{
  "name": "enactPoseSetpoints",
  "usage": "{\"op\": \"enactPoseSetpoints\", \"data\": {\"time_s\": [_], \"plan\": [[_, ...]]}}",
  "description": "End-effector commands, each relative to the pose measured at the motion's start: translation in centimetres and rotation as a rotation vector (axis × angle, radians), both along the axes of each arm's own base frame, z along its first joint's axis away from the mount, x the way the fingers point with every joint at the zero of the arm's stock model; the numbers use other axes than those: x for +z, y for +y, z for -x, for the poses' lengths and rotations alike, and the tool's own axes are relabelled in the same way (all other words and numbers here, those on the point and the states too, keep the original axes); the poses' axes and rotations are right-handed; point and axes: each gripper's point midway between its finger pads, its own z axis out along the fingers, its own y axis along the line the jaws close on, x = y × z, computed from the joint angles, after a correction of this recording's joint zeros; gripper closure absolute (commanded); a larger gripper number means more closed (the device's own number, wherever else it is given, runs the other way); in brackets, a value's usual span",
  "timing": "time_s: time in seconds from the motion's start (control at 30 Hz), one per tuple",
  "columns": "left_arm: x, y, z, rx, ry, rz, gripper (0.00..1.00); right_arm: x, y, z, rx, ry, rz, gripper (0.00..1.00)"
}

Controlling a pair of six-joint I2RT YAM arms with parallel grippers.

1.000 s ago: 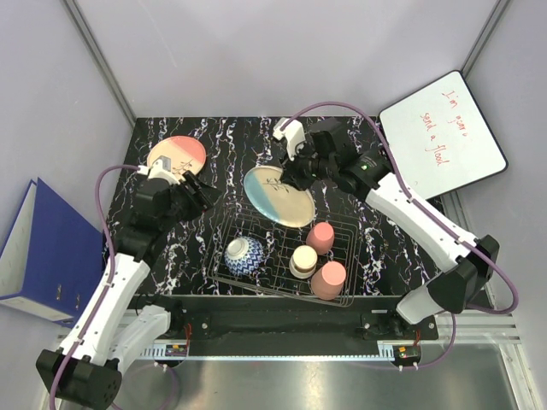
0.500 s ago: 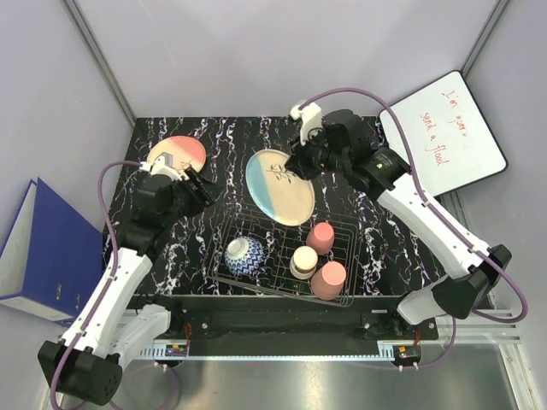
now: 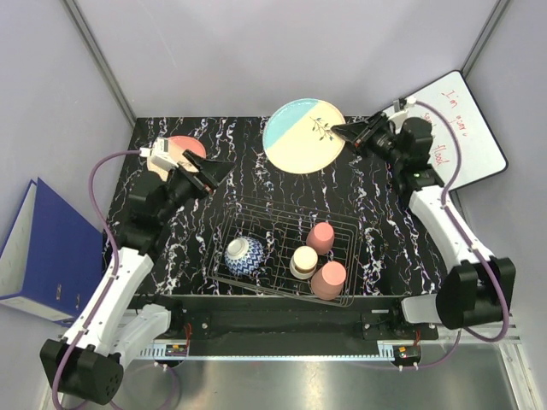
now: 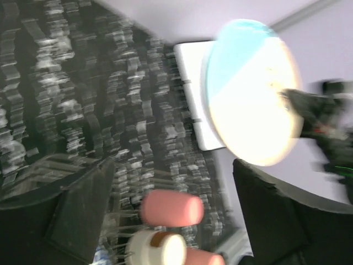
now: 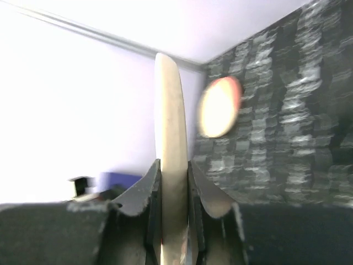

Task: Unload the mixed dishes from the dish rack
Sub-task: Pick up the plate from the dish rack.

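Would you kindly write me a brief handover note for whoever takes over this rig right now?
Right gripper: shut on the light blue/cream plate, held up clear of the dish rack.
Left gripper: open, empty.
Done: pink/cream plate lies on the table, far left.
Left: set down the held plate; then unload the blue-and-white bowl, cream cup and two pink cups.

The blue-and-cream plate carries a dark sprig (on its cream half); blue-and-white patterned bowl; pink cups; cream cup, brown-banded; black bench veined white; far plate seemingly pink and cream.
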Motion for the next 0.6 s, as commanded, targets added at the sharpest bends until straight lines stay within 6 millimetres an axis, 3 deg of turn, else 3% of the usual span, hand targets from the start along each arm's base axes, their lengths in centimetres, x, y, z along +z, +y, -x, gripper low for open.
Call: {"op": "enactPoseSetpoints", "data": {"time_s": [0.0,0.07,0.17,0.33,0.57], "plan": [[6.0,-2.8,1.3,-0.231,-0.205,0.252,0.04,9.9,3.2,5.0,0.332,-0.179,-0.444,1.00],[7.3,-3.4,1.8,-0.329,-0.252,0.347,0.03,9.3,3.3,4.9,0.321,-0.173,-0.416,1.00],[7.2,-4.4,1.2,-0.405,-0.243,0.364,0.03,9.2,3.5,5.5,0.347,-0.191,-0.391,1.00],[7.1,-5.0,-0.2,-0.429,-0.229,0.384,0.07,9.0,3.8,6.1,0.373,-0.212,-0.357,1.00],[7.4,-5.5,-1.0,-0.423,-0.225,0.374,0.08,6.9,5.8,6.6,0.416,-0.178,-0.320,1.00]]}}
